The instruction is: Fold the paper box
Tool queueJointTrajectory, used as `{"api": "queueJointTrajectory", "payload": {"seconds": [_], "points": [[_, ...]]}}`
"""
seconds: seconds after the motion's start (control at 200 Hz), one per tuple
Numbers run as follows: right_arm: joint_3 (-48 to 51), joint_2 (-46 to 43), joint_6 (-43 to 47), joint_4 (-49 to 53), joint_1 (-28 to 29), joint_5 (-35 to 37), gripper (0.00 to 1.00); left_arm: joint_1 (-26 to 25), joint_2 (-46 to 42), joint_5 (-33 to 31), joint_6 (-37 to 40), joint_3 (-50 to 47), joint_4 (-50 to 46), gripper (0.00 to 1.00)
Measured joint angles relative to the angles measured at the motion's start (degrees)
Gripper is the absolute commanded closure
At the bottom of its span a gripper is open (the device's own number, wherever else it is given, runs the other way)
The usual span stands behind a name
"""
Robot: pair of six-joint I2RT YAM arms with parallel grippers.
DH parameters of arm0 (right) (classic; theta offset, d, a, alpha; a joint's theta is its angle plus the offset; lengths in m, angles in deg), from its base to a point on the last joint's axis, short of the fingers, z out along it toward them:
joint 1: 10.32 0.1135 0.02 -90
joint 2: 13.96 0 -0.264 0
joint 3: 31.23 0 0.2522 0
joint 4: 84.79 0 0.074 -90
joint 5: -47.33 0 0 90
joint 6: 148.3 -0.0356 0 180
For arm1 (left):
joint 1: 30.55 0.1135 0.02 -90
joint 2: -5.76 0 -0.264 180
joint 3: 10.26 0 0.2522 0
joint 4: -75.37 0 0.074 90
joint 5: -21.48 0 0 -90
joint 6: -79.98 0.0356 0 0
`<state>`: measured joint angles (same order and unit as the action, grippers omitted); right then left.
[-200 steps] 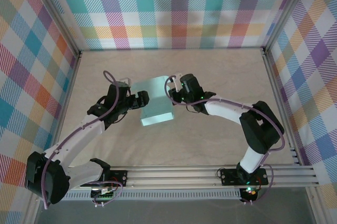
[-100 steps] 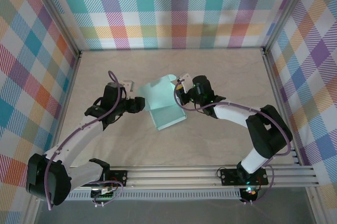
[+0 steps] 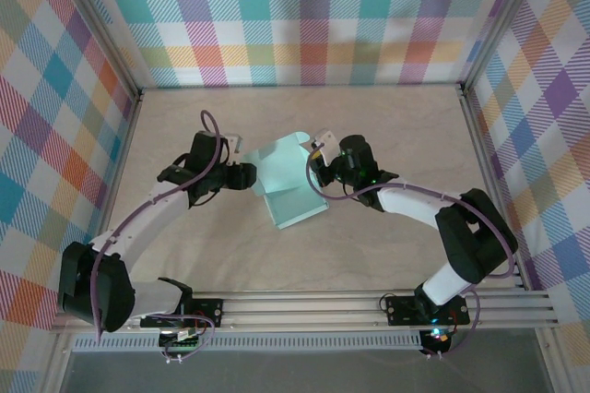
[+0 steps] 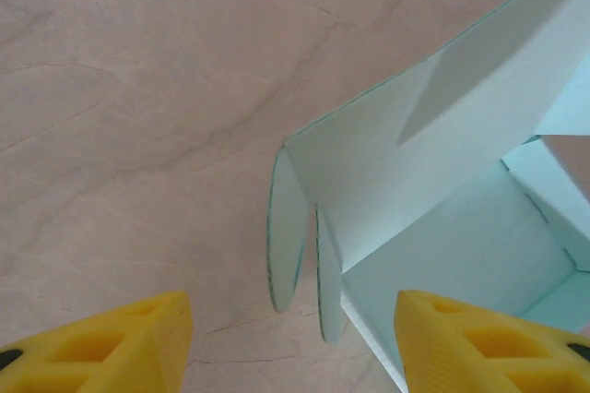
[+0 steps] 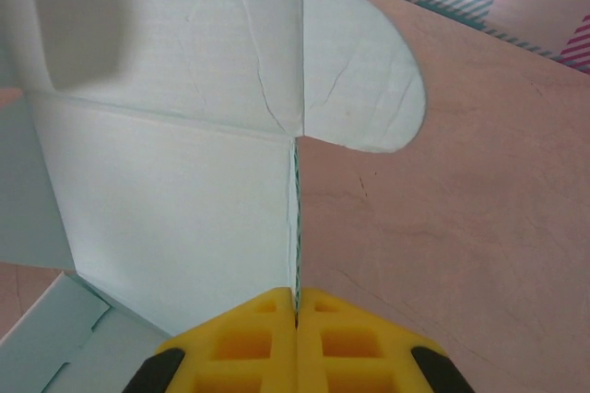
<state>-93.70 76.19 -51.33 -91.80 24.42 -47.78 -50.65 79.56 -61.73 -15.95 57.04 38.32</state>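
The left gripper [image 3: 244, 175] sits left of the centre of the tabletop [image 3: 396, 125] and points right, at the box [image 3: 293, 201]. In the left wrist view its yellow fingers [image 4: 120, 338] stand well apart, released, with nothing gripped. Two rounded flaps [image 4: 286, 232] at the near corner of the box stand on edge in the gap between the fingers, clear of the left one. The right one lies just beside the box's floor panel, and whether they touch cannot be told.

The box is pale mint card and lies about mid-tabletop, a little toward the far edge. It is partly folded. One flat panel [image 3: 297, 208] rests on the tabletop on the side toward the near edge. A raised panel [image 3: 281, 158] stands up from its far side.

The right gripper [image 3: 315, 160] is at the right end of that raised panel. In the right wrist view its fingers [image 5: 258, 342] are pressed together, clenched on a thin card edge that runs straight up from the fingertips. Left of that edge spreads the pale card, marked by a few fine cracks. Right of it, at the top, a round flap [image 5: 364, 70] juts out over bare tabletop.
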Motion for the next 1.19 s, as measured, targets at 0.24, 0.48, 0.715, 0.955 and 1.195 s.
{"api": "queueJointTrajectory", "payload": {"seconds": [0.24,0.48,0.715,0.955,1.195], "points": [[0.2,0.0,0.0,0.0,0.0,-0.2,1.0,0.0,4.5,3.3,-0.7,0.7,-0.3,0.55],[0.3,0.0,0.0,0.0,0.0,-1.4,1.0,0.0,6.5,4.2,-0.7,1.1,-0.4,0.72],[0.3,0.0,1.2,0.9,0.0,-2.7,1.0,0.0,7.6,5.0,0.0,3.6,-0.8,0.91],[0.3,0.0,1.3,2.1,-0.3,-2.5,1.0,0.1,7.6,6.1,-0.2,3.7,-1.2,0.7],[0.3,0.0,1.3,2.2,-0.2,-2.5,1.0,0.1,7.6,6.1,0.7,3.7,-3.0,0.67]]}}
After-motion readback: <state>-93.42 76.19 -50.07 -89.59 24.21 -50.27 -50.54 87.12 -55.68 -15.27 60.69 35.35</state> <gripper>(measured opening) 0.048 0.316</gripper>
